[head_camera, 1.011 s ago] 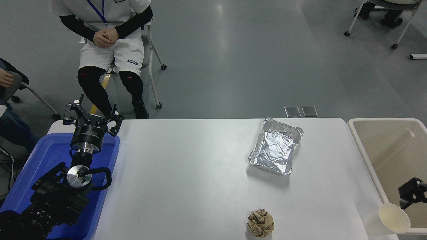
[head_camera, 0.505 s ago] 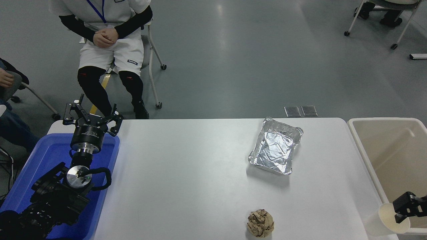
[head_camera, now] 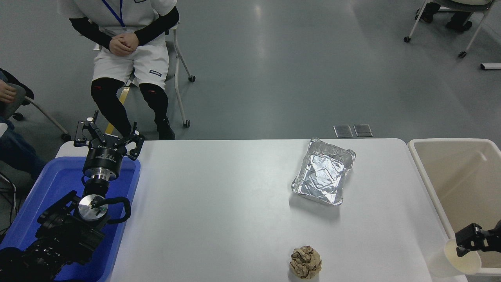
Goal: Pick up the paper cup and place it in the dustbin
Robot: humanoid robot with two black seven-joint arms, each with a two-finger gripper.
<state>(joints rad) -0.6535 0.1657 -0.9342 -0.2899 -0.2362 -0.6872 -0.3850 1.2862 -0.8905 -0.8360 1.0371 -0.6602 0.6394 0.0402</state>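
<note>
The white paper cup stands at the table's front right corner, upright with its cream inside showing, right beside the dustbin. The beige dustbin stands off the table's right edge and looks empty. My right gripper comes in from the right edge over the dustbin's near rim, and its black tip overlaps the cup's rim. Only part of it shows, so its state is unclear. My left gripper is parked open at the far left, above the blue tray.
A blue plastic tray sits under the left arm. A silver foil tray lies right of centre, and a crumpled brown paper ball sits at the front edge. A person sits on a chair beyond the table.
My right gripper has moved down until it overlaps the cup's rim. The cup and the left arm have stayed put.
</note>
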